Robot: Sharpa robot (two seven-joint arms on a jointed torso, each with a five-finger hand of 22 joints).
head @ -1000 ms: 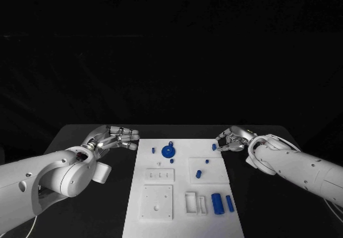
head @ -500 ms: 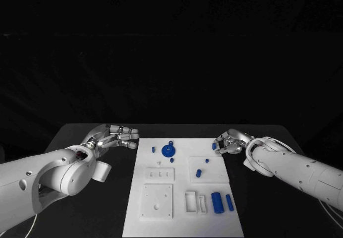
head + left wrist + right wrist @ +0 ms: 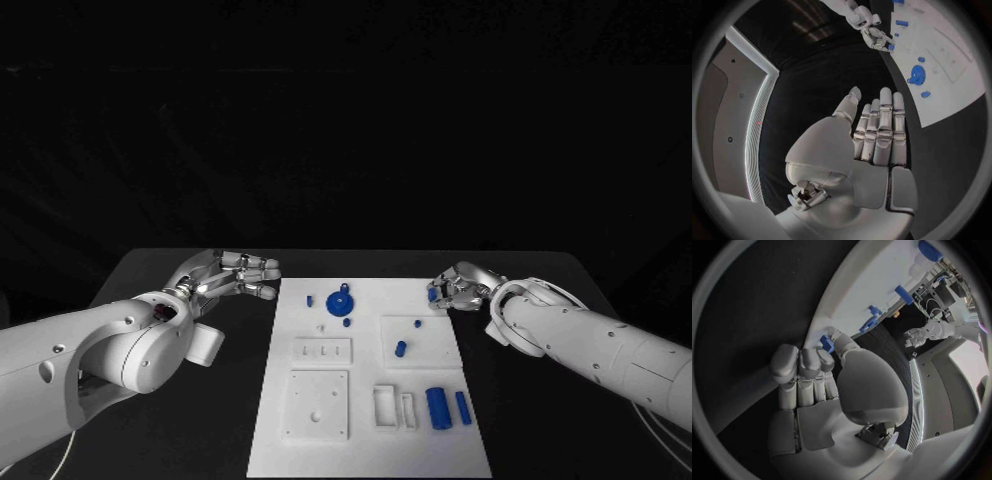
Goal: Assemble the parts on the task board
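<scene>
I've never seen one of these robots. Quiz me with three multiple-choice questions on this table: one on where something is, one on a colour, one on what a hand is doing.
1. Where is the right hand?
A. at the task board's far right corner
B. over its near edge
C. off the table

2. What colour is the round disc on the board?
A. red
B. blue
C. green

3. What is the left hand doing?
A. gripping the disc
B. pressing on the board
C. holding nothing, beside the board

Answers: 1 A, its fingers meet a small blue part at that corner. 2 B, it matches the other blue pieces. 3 C, it sits over black table with nothing in its fingers.
</scene>
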